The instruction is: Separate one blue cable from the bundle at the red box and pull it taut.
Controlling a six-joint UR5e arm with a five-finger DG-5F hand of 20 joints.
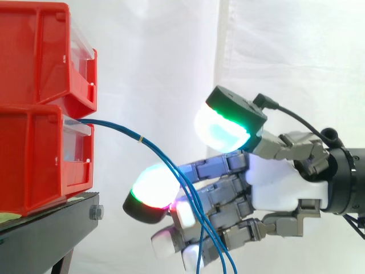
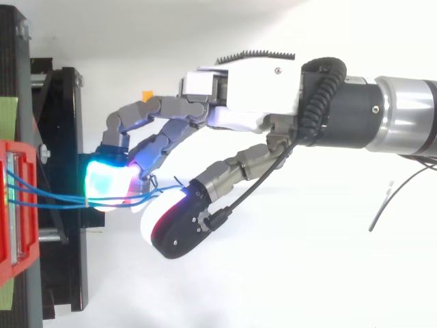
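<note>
Several thin blue cables point(image 1: 122, 130) leave the front of the lower red bin point(image 1: 34, 165), held together by a small yellow tie point(image 1: 141, 138). Past the tie they fan apart and hang down across the fingers of my hand point(image 1: 279, 182), running off the bottom of the side view. My hand reaches in from the right with its fingers fairly straight and spread. The thumb with the green-cyan pad point(image 1: 222, 130) stands well above the cables. A finger with a red-green pad point(image 1: 151, 194) sits just left of the strands. From above, the cables point(image 2: 54, 198) run from the bin to the fingertips point(image 2: 106, 181).
A second red bin point(image 1: 34, 51) is stacked on the lower one, both on a black stand point(image 1: 51, 228) at the left. A white curtain hangs behind. Open space lies right of the bins around the hand point(image 2: 252, 102).
</note>
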